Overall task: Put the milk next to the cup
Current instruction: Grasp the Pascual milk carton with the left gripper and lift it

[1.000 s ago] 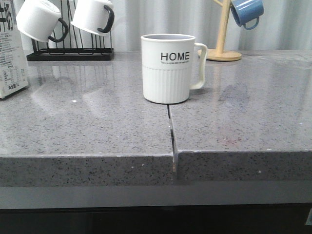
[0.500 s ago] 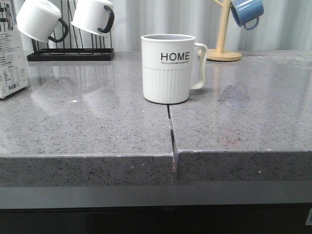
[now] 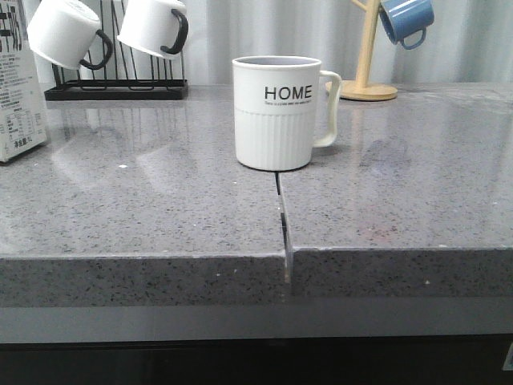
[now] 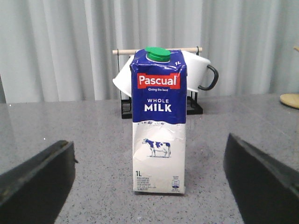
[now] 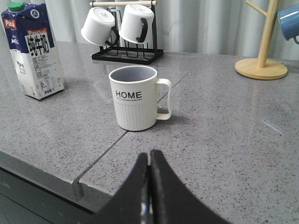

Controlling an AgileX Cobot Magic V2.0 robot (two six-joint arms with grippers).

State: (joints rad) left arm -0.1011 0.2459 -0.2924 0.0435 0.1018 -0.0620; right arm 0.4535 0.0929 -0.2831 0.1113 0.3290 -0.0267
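The Pascual milk carton (image 4: 158, 122), reading "WHOLE MILK" and "1L", stood upright at the front view's left edge, well apart from the central "HOME" mug (image 3: 276, 112). Left gripper (image 4: 149, 179) was spread; right gripper (image 5: 148, 186) pressed together. Nothing had shifted since earlier.

Upright milk (image 4: 158, 121) stands well apart from upright cup (image 3: 278, 112).

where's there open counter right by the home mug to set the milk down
Bare grey stone countertop lies on the left of the cream ribbed "HOME" mug, between it and the white-and-blue milk carton. The mug's handle side is bare too. It's crowded at the back left, by the black mug rack.
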